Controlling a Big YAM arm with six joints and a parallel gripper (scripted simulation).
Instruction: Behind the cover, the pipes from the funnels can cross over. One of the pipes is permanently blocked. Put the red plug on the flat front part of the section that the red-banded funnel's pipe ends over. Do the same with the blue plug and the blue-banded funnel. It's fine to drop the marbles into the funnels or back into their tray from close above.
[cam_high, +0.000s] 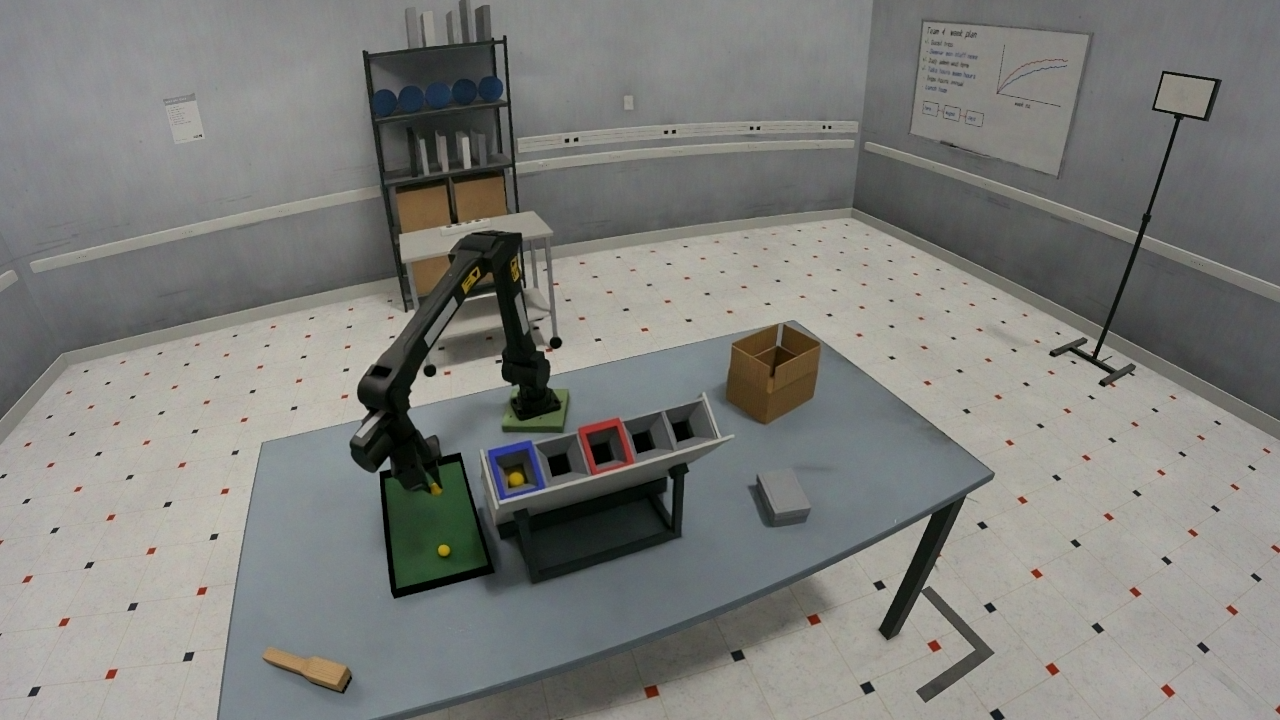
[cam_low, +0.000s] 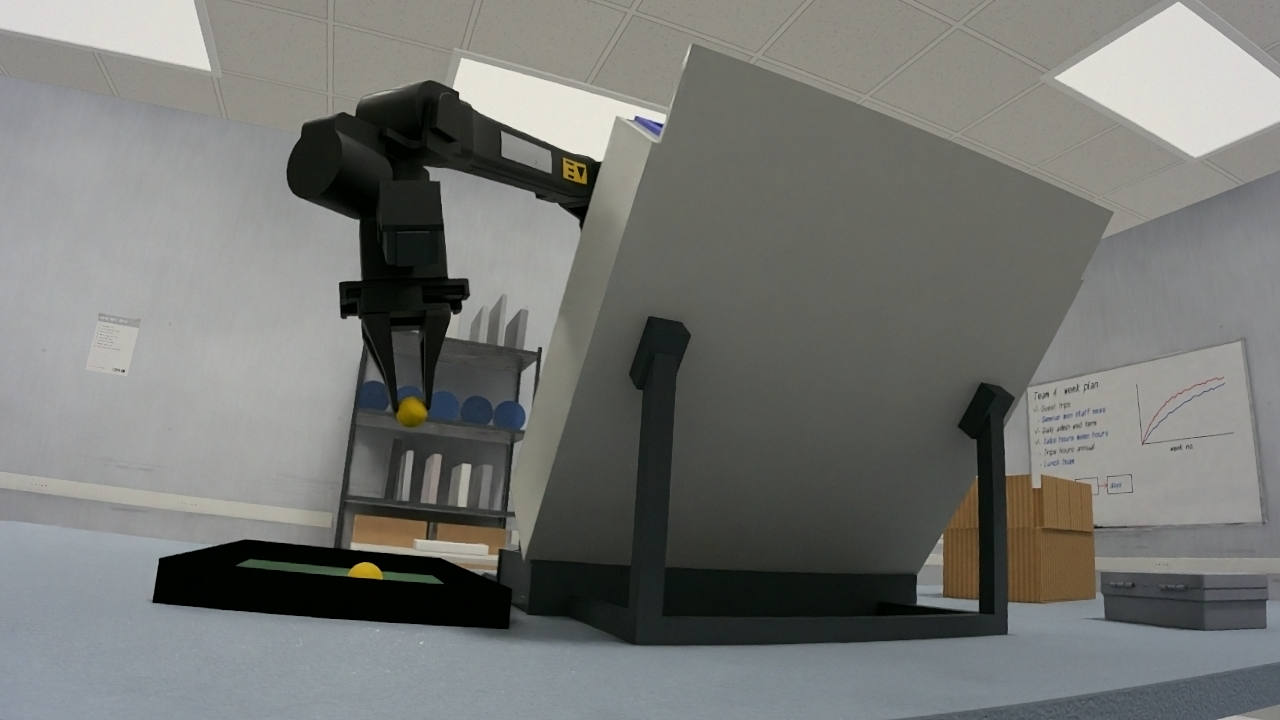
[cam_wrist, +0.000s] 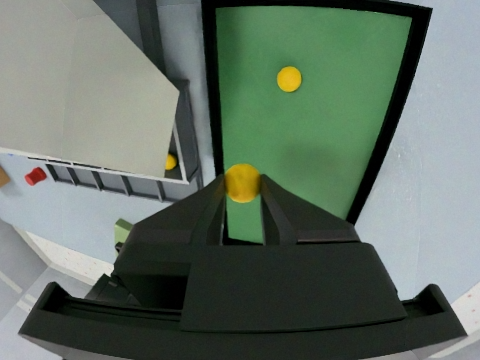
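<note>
My gripper (cam_high: 433, 488) (cam_low: 410, 410) (cam_wrist: 242, 182) is shut on a yellow marble (cam_wrist: 242, 182) and holds it well above the green tray (cam_high: 432, 528) (cam_wrist: 310, 110). A second yellow marble (cam_high: 443, 550) (cam_low: 365, 570) (cam_wrist: 289, 79) lies in the tray. Another marble (cam_high: 515, 479) sits in the blue-banded funnel (cam_high: 516, 466). The red-banded funnel (cam_high: 605, 445) is two openings to its right. In the wrist view a marble (cam_wrist: 170, 161) lies in a section under the cover's edge, and the red plug (cam_wrist: 35, 176) lies on the table behind the sections. The blue plug is not in view.
The tilted white cover (cam_low: 787, 340) on its black stand (cam_high: 595, 537) is right of the tray. A cardboard box (cam_high: 772, 371) and a grey box (cam_high: 782, 497) are further right. A wooden brush (cam_high: 307, 668) lies at the table's front left.
</note>
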